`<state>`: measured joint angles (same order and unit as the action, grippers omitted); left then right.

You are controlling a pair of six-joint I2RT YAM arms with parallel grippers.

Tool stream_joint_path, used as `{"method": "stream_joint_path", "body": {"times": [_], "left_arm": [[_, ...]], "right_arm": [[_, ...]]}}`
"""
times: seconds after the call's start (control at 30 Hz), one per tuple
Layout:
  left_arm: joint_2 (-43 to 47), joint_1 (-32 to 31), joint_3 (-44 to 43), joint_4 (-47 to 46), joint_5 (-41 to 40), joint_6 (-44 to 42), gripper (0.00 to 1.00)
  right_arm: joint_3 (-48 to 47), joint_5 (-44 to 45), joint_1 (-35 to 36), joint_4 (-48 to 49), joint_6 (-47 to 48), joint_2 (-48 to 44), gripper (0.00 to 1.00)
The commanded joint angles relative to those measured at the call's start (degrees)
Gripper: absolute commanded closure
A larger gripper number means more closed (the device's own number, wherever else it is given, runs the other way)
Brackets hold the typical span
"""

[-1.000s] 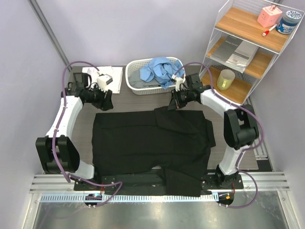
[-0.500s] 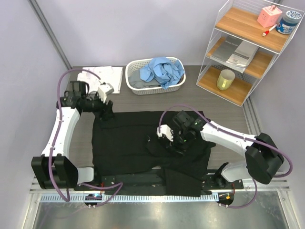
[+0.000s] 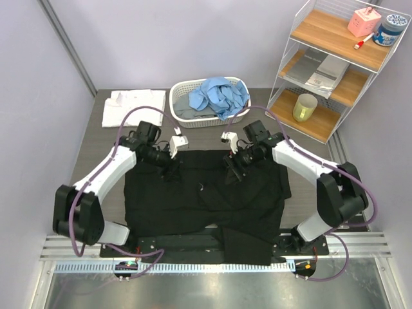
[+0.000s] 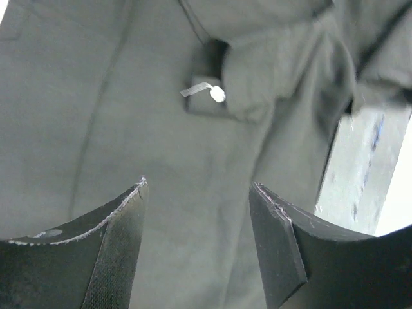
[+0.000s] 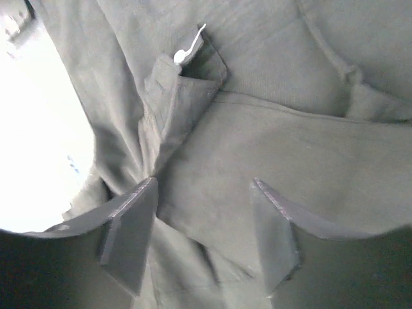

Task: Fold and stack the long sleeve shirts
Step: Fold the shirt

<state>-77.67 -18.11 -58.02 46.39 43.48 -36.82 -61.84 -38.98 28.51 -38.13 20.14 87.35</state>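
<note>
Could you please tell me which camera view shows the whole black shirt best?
The top external view: the black shirt lies spread out, nearly all of it visible. Both wrist views show only close patches of cloth around a small white tag.

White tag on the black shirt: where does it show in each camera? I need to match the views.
Top external: the white tag is mid-picture, near the middle of the black shirt.
Left wrist: white tag upper centre.
Right wrist: white tag near the top, left of centre.
Shared landmark: the sleeve cuff that it sticks out of.
</note>
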Motion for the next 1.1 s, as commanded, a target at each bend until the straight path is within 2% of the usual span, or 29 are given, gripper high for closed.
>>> {"method": "stream_joint_path", "body": {"times": [0.0, 0.07, 0.17, 0.27, 0.3, 0.37, 0.43, 0.47, 0.53, 0.6, 0.77, 0.9, 1.07], "left_arm": [[-3.5, 1.3, -3.0, -10.2, 4.4, 9.7, 0.36], [-1.2, 3.2, -1.3, -12.4, 4.7, 13.8, 0.34], [3.2, 4.0, 1.3, -11.9, 3.5, 14.9, 0.32], [8.0, 4.1, 4.9, -11.1, 3.1, 14.8, 0.29], [9.2, 4.0, 5.9, -11.2, 3.4, 14.8, 0.28], [11.5, 4.0, 7.6, -11.5, 3.9, 16.1, 0.25], [12.4, 4.1, 8.4, -11.8, 4.4, 18.3, 0.24], [12.8, 4.0, 8.7, -11.6, 4.9, 20.0, 0.24], [14.6, 4.0, 9.8, -12.0, 5.6, 21.7, 0.23], [16.7, 4.0, 10.9, -12.6, 6.3, 22.2, 0.21], [20.2, 2.3, 10.6, -17.7, 6.8, 20.4, 0.0], [21.3, -0.9, 9.1, -23.5, 5.5, 17.3, 0.0], [19.7, -4.6, 7.7, -25.2, 4.7, 16.3, 0.0]], "right_arm": [[2.6, -6.0, 1.9, 12.3, -18.2, 0.7, 0.23], [3.3, -3.6, 3.3, 16.1, -20.0, 1.2, 0.2], [3.0, -1.5, 6.5, 15.5, -18.3, 4.0, 0.2], [3.3, -0.3, 9.5, 15.6, -14.9, 6.5, 0.29], [3.2, -0.2, 10.1, 15.7, -14.1, 8.0, 0.44], [1.9, -1.6, 10.7, 16.1, -12.9, 9.4, 0.63], [0.0, -1.5, 11.1, 15.8, -11.9, 10.7, 0.75], [-2.7, -1.0, 11.1, 14.1, -9.9, 10.8, 0.88], [-6.8, 0.7, 11.1, 11.4, -7.1, 10.2, 0.97], [-8.3, 0.5, 11.1, 8.2, -3.3, 9.0, 0.99], [-7.7, -0.8, 13.6, 5.3, 4.4, -0.9, 0.99], [-6.6, 0.8, 14.9, 4.3, 8.2, -5.6, 0.99], [-7.9, 2.5, 15.1, 2.2, 9.5, -7.7, 0.99]]}}
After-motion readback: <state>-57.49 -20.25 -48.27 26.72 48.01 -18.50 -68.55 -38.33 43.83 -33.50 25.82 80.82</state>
